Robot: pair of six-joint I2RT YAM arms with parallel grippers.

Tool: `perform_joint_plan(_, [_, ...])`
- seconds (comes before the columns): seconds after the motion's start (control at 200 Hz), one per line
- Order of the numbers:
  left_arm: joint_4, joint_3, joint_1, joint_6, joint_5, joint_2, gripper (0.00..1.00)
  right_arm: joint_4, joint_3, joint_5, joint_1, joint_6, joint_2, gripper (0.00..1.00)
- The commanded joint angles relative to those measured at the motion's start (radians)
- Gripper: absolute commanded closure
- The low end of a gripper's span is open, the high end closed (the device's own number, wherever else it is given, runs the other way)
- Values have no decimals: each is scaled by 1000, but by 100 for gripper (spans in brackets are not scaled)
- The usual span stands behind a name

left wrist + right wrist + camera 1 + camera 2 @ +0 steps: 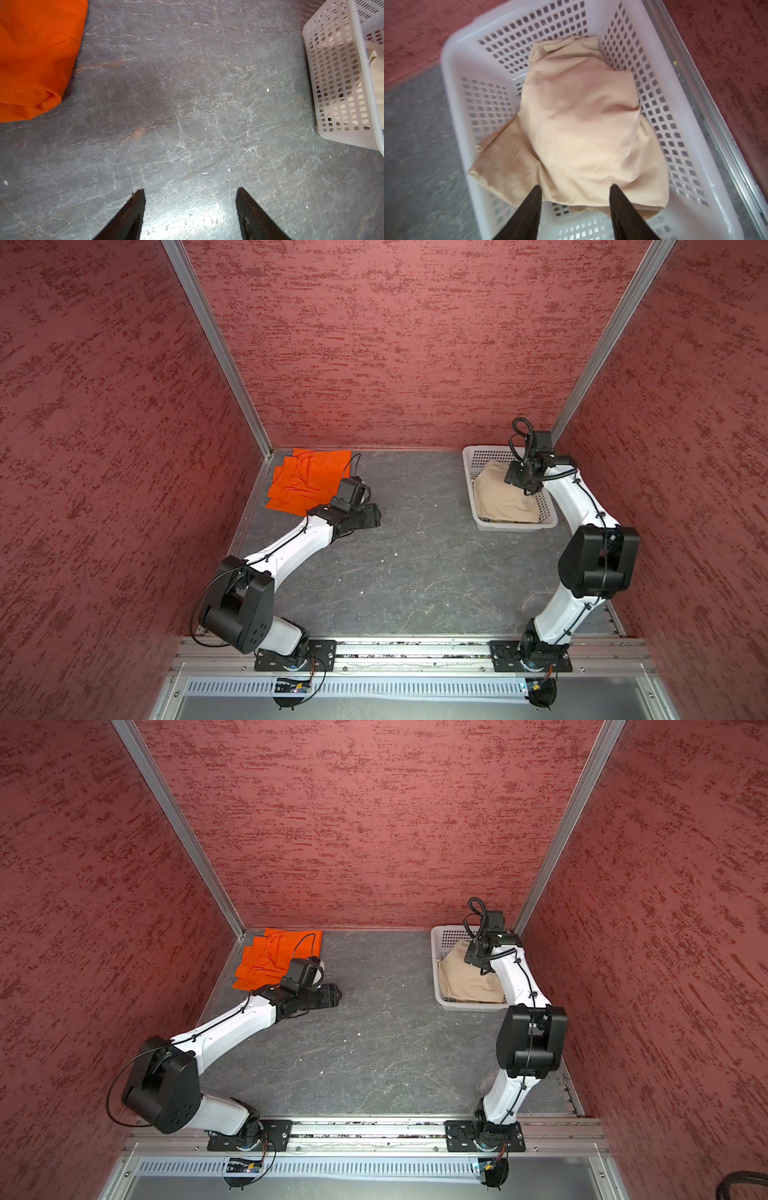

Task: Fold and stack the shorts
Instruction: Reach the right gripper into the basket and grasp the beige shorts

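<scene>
In the left wrist view the orange shorts [35, 58] and the basket [336, 83], on opposite sides ahead of the left fingers [133, 214], both run out of frame. In the right wrist view blur smears the basket rim and table [415, 145] beside the right fingers [529, 214]; the beige shorts [581, 124] hide most of the basket's floor.

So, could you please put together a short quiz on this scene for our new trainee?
1. True or false: the beige shorts lie inside the basket.
2. Fill in: the left tool, near the orange shorts, shows only bare table between its fingers, so it is ___.
3. Which tool hangs over the basket? A) left tool B) right tool
Key: 1 true; 2 open; 3 B.
</scene>
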Motion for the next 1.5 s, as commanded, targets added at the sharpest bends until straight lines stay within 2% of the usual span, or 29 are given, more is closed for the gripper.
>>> perform_joint_plan(0.0, [23, 31, 14, 5, 11, 23, 30, -49, 36, 8, -28, -13, 77, 46])
perform_joint_plan(0.266, [17, 62, 36, -5, 34, 79, 31, 37, 52, -49, -71, 10, 261, 44])
perform_joint_plan(0.341, [12, 75, 37, -7, 34, 95, 32, 59, 48, -76, -79, 13, 319, 47])
perform_joint_plan(0.381, [2, 87, 36, -9, 33, 101, 32, 66, 49, -89, -81, 14, 345, 56])
perform_joint_plan(0.431, [-12, 104, 32, -9, 29, 108, 32, 75, 47, -112, -82, 8, 362, 81])
perform_joint_plan(0.466, [-19, 111, 28, -7, 24, 110, 32, 81, 47, -125, -81, 1, 363, 93])
perform_joint_plan(0.496, [-23, 116, 23, -5, 17, 108, 32, 83, 46, -130, -82, -6, 355, 100])
perform_joint_plan(0.777, [-47, 150, 4, 4, -13, 86, 32, 78, 84, -219, -82, -6, 134, 100])
perform_joint_plan(1.167, [-50, 143, 11, 39, -69, -73, 33, 15, 359, -365, -58, 40, -173, 100])
perform_joint_plan(1.353, [-49, 125, 40, 48, -77, -140, 33, -6, 471, -411, 35, 54, -252, 100])
perform_joint_plan(1.493, [-72, 117, 98, 57, -74, -185, 32, -21, 482, -408, 170, 64, -271, 100])
